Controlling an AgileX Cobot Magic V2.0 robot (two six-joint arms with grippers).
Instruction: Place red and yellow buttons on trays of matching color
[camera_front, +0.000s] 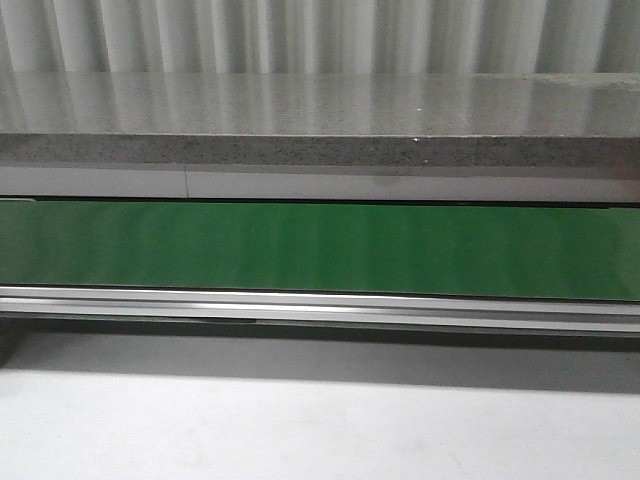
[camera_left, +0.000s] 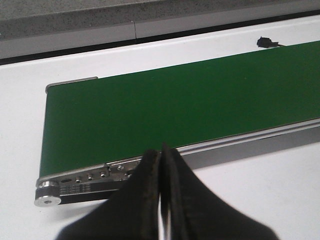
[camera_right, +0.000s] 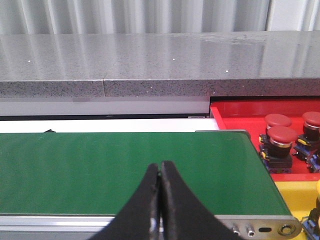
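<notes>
Buttons, red mushroom-cap w/ dark bases, are sitting in the red tray just past the green conveyor belt end; yellow tray is adjoining it. Belt is carrying nothing, so waiting is best. Left hand & right hand are both pinched closed, empty, hovering at belt's near edge.

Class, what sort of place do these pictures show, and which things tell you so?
Probably a factory-style sorting station: a green conveyor belt with metal rails, a red plastic tray holding red push buttons, and a grey stone-like counter behind.
</notes>
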